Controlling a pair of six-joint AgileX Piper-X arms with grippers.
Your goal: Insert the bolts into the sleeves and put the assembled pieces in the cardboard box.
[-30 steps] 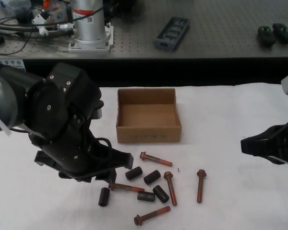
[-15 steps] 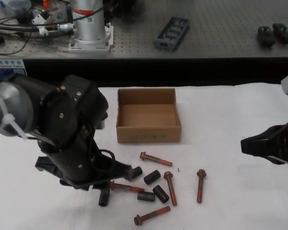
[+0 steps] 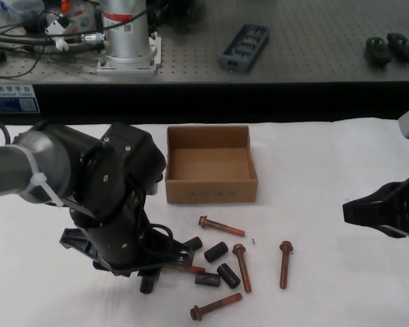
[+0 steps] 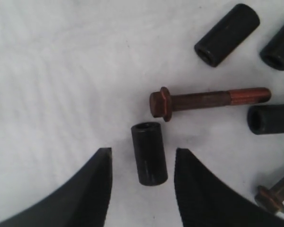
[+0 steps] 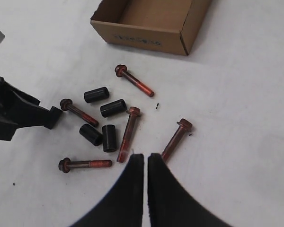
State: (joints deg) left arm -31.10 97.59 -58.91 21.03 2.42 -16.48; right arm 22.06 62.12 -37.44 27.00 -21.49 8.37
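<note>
The step in hand is judged to be the first pick: a sleeve is to be taken up so that a bolt can be pushed into it. The left hand (image 4: 142,150) is held low over the tabletop (image 3: 327,157), close to its near edge. It is wide open and nothing is gripped in it. 1 black sleeve (image 4: 149,153) lies flat between its 2 fingers, with a small gap on each side. The head of a rusty bolt (image 4: 208,99) lies just beside the far end of that sleeve.

The other 4 sleeves and all 5 bolts are spread near the same edge, around its middle. The cardboard box (image 3: 211,187) is set farther back, at the middle of the tabletop. No bolt is seen inside a sleeve yet, so nearly all of the work is judged to be left.

The right hand (image 5: 145,158) is held above the right side of the tabletop. Its fingers are almost pressed together and nothing is held.

Next, the left fingers need to be closed on the sides of the sleeve, and it should be lifted straight up so the bolt beside it is not knocked. The right hand would have to be opened for a bolt.
</note>
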